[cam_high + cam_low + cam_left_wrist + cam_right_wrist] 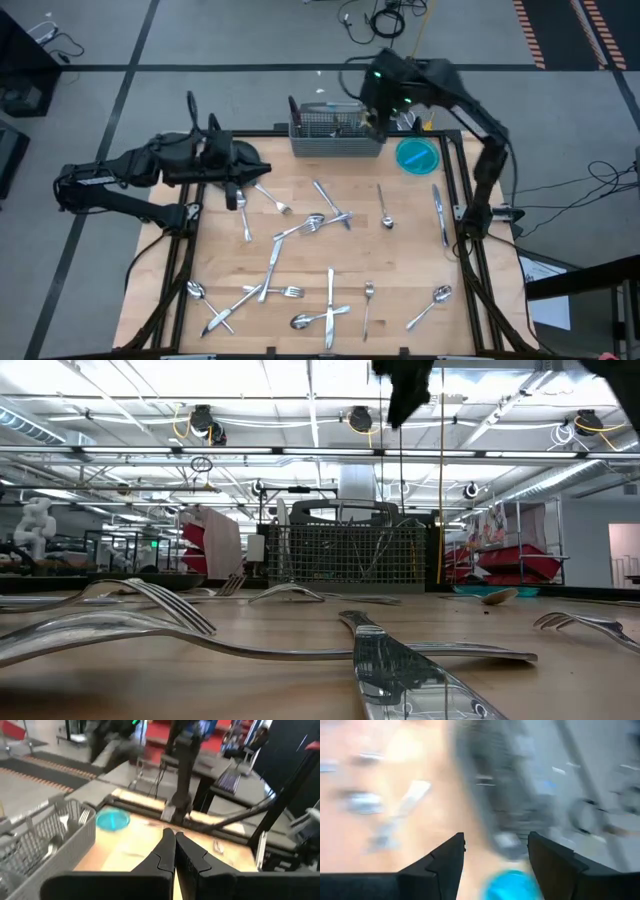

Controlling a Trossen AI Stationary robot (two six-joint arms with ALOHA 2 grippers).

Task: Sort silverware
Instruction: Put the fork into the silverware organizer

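The silverware [300, 230], forks, spoons and knives, lies scattered flat on the wooden table [400, 260]. A few pieces stand in the grey mesh caddy [335, 135] at the far edge. My right gripper [495, 840] hangs open high over the caddy's right end [372, 118], nothing between its fingers. My left gripper [174, 834] is shut and holds nothing. It sits above the table's far left part [258, 168], pointing roughly level toward the right side. In the low view, forks [150, 605] and a knife [400, 670] lie close by.
A blue round dish [417, 155] sits to the right of the caddy at the far right. A knife [440, 212] and a spoon [385, 208] lie on the right half. Black frame rails [180, 260] run along the table's edges.
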